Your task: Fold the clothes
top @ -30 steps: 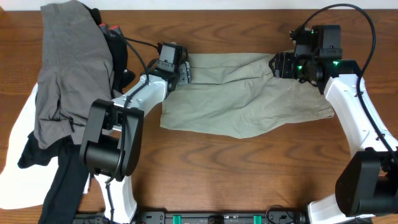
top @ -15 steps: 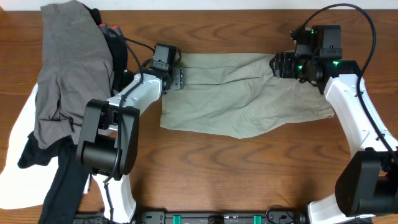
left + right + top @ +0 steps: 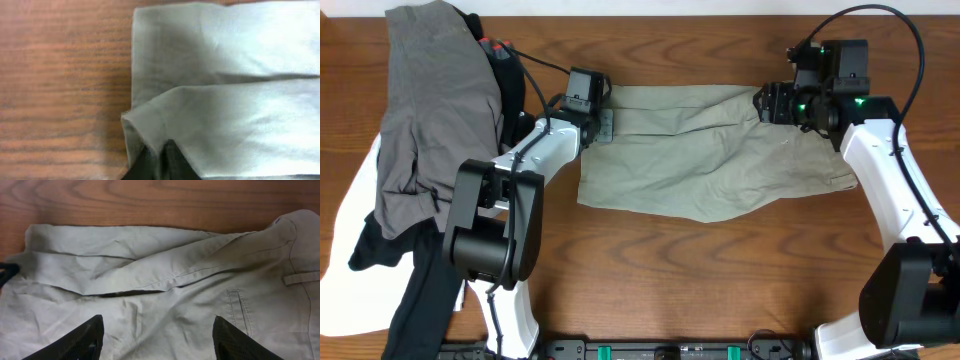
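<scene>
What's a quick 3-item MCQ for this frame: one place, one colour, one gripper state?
1. Where is the garment pile relative to the khaki shorts?
A) on top of them
B) on the robot's right
C) on the robot's left

2. What colour is the pile's top garment?
A) grey
B) red
C) khaki

3. What is the state of the left gripper?
A) open over bare wood
B) shut on the shorts' edge
C) holding a grey garment

Key:
1 C, overhead the pile lies left of the shorts.
2 A, grey cloth lies uppermost.
3 B, the left wrist view shows it pinching the khaki fold.
</scene>
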Tool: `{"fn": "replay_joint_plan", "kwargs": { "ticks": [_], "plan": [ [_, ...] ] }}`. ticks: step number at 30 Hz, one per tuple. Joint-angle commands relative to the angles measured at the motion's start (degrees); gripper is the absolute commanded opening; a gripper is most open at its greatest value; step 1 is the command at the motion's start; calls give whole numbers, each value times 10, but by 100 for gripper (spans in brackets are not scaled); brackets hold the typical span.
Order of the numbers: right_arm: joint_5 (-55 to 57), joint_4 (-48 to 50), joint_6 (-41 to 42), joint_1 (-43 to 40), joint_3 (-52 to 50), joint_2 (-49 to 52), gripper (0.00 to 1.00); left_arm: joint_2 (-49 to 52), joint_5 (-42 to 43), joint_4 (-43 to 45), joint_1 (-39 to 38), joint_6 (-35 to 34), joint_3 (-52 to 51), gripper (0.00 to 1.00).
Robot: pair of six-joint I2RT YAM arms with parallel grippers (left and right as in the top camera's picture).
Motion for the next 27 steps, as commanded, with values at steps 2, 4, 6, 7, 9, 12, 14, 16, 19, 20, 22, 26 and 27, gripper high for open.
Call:
{"fn": "replay_joint_plan", "kwargs": {
  "ticks": [2,4,6,7,9,12,14,16,19,20,22,26,27],
  "plan": [
    [4,0,5,5,3,0,68,-15,5,14,0,6,7,6],
    [4,0,5,5,3,0,68,-27,2,22,0,6,12,6],
    [4,0,5,5,3,0,68,-40,-13,26,0,5,22,5],
    [4,1,5,5,3,0,68,-46,-24,29,0,5,30,6],
    [4,0,5,5,3,0,68,-54,-42,34,1,5,45,6],
    [4,0,5,5,3,1,68,-55,-67,56,1,5,62,6],
    [4,0,5,5,3,1,68,-52,-70,85,3,5,61,6],
    [4,0,5,5,3,1,67,-44,-71,110,4,5,61,6],
    [4,0,5,5,2,1,67,-18,-92,146,4,1,61,6],
    [5,0,5,5,1,1,67,1,-106,161,4,1,61,6],
    [14,0,6,5,0,1,67,26,-121,180,4,1,61,7],
    [39,-1,6,5,-5,2,66,94,-150,232,14,1,61,98],
    [48,-3,6,5,-5,2,66,101,-150,230,17,0,61,98]
  ]
}}
